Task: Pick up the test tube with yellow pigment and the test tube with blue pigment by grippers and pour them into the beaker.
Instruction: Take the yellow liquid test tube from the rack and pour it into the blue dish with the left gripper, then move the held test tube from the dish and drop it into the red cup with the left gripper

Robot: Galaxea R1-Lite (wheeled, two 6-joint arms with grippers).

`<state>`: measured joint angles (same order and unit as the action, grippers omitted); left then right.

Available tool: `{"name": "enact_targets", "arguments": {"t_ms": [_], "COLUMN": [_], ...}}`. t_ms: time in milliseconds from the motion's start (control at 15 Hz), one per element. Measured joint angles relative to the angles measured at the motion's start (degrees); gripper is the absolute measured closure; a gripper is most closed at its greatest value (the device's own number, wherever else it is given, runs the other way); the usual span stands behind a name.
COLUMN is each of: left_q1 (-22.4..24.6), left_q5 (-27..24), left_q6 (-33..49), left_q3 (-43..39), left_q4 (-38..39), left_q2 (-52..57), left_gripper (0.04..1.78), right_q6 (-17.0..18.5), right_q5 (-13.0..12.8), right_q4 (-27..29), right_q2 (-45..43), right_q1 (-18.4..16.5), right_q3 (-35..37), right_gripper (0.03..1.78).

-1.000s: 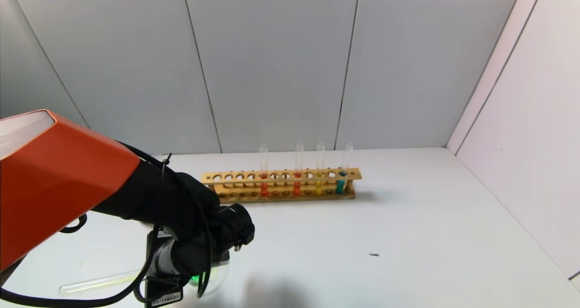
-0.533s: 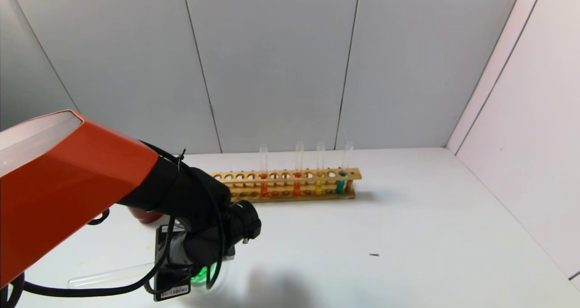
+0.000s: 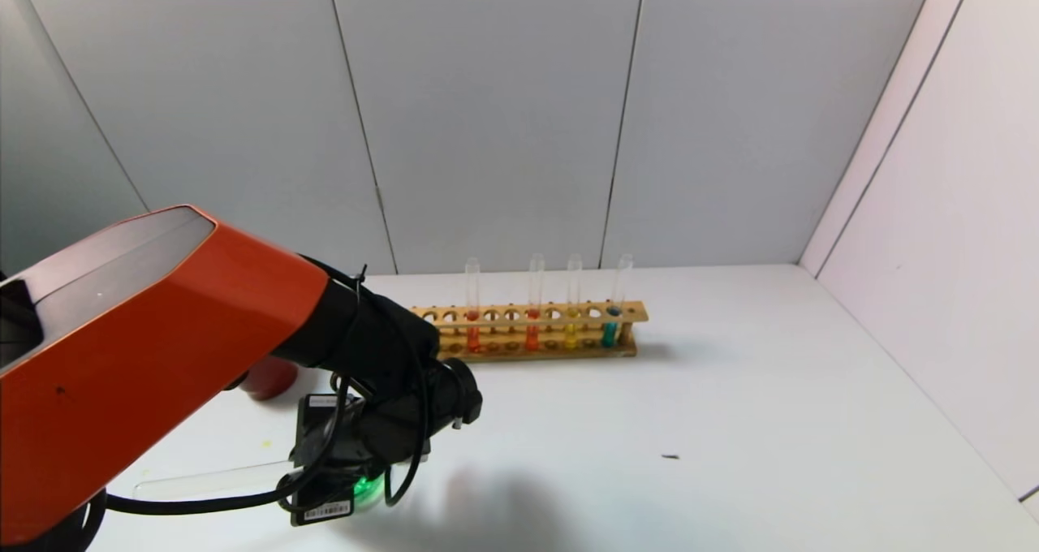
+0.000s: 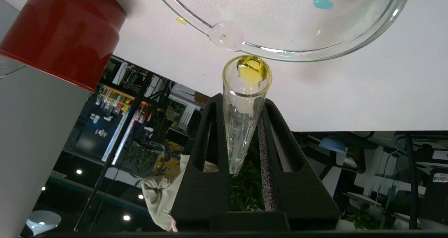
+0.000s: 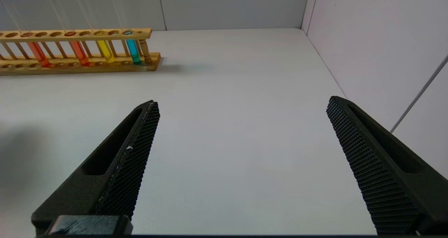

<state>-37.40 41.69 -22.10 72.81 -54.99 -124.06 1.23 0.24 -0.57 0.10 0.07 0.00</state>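
My left gripper (image 3: 357, 454) is shut on a clear, nearly empty test tube (image 4: 245, 101) with a yellow drop at its mouth. The tube lies almost level, sticking out left in the head view (image 3: 211, 480). Its mouth is just short of the beaker's rim (image 4: 280, 52). The beaker holds green liquid and is mostly hidden under the gripper in the head view. A tube with yellow liquid (image 3: 571, 333) and a tube with blue liquid (image 3: 609, 333) stand in the wooden rack (image 3: 528, 312). My right gripper (image 5: 242, 102) is open and empty above the bare table.
A dark red cup (image 3: 268, 377) stands behind my left arm, close to the beaker; it also shows in the left wrist view (image 4: 63, 38). Two orange-red tubes (image 3: 473, 337) stand in the rack. A small dark speck (image 3: 670, 457) lies on the table.
My left arm has moved right and a little away from me, carrying the tube along. The red cup has come into view behind the arm.
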Motion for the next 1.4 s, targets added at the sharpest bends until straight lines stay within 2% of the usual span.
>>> {"name": "enact_targets", "arguments": {"t_ms": [1133, 1400], "left_q1": [-1.4, -1.4], "left_q5": [-0.6, -0.3], "left_q6": [1.9, 5.5], "left_q3": [-0.2, -0.7], "left_q4": [-0.1, -1.7], "left_q2": [0.2, 2.3], "left_gripper": [1.52, 1.52], "right_q6": [0.0, 0.0], "right_q5": [0.0, 0.0], "right_q4": [0.0, 0.0], "right_q2": [0.0, 0.0], "right_q1": [0.0, 0.0], "right_q3": [0.0, 0.0], "right_gripper": [0.07, 0.07]}}
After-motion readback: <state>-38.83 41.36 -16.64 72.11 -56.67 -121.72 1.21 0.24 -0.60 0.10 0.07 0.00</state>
